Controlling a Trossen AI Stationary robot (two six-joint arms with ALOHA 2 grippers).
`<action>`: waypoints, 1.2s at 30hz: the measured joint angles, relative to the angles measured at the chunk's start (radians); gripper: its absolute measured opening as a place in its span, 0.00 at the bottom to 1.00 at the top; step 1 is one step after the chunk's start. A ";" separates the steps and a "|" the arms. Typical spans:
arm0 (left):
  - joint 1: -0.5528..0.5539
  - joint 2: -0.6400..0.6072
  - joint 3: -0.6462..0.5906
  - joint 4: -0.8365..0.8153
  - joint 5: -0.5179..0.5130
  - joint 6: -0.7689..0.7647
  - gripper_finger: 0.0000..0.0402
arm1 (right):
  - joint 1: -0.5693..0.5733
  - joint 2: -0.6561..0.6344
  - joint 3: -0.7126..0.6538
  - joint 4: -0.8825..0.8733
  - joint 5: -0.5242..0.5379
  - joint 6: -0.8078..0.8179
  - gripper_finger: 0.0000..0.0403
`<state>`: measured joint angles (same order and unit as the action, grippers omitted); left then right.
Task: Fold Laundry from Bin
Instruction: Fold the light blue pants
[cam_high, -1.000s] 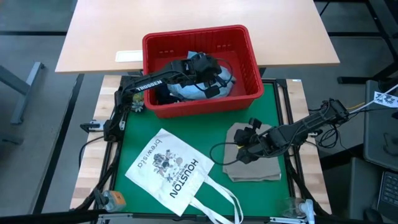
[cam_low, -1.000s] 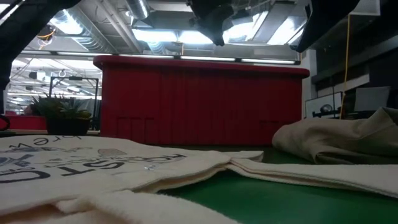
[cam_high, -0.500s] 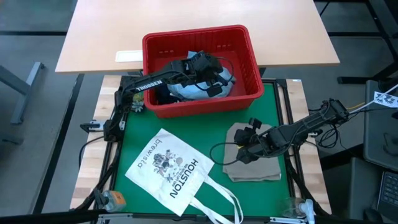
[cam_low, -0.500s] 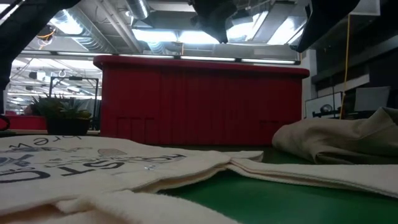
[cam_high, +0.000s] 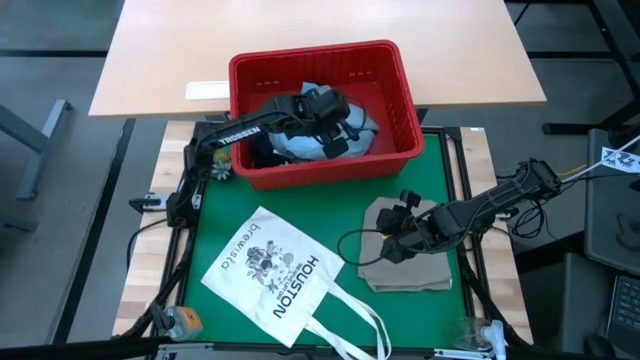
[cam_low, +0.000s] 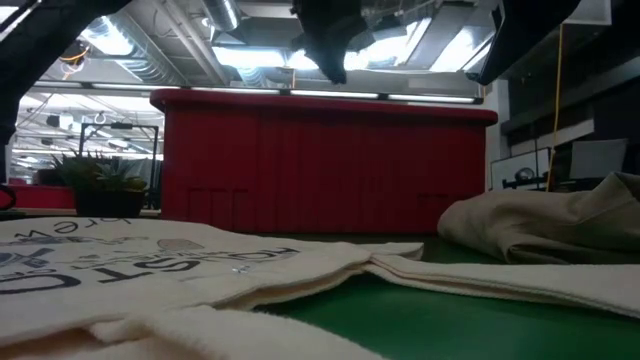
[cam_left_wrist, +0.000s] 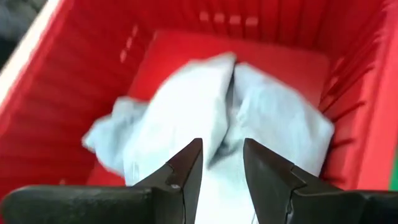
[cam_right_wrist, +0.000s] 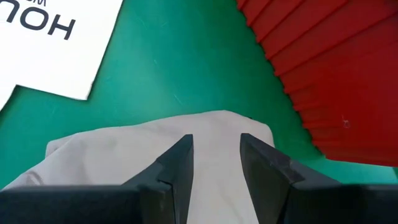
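Inside red bin (cam_high: 395, 105), at table's far edge: left gripper (cam_left_wrist: 222, 163) hovers over crumpled light blue denim (cam_left_wrist: 186, 118), sloping slotted plastic walls close on all sides. Jaws parted, narrow gap, nothing between, fingers not touching cloth. Dark garment (cam_high: 262, 150) also in bin, beside denim. On green mat (cam_high: 340, 215), near side: right gripper (cam_right_wrist: 215, 158) above folded beige cloth (cam_high: 400, 265), jaws parted, empty. Bare mat between cloth and bin. White tote bag (cam_high: 275, 270), flat, printed "HOUSTON", left of beige cloth, apart from it.
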<state>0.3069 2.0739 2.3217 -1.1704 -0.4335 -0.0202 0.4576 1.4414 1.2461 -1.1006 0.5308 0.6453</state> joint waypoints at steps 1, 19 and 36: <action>0.008 0.000 0.000 -0.021 0.016 -0.022 0.28 | 0.000 0.000 0.000 0.000 0.000 0.000 0.33; 0.132 0.003 0.000 -0.093 0.246 -0.147 0.28 | 0.000 0.000 0.000 -0.001 0.000 0.000 0.33; 0.137 0.003 -0.148 0.039 0.190 -0.219 0.28 | 0.000 0.000 0.000 0.000 -0.001 0.000 0.33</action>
<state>0.4442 2.0773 2.1740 -1.1313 -0.2432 -0.2394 0.4576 1.4414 1.2461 -1.1007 0.5301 0.6449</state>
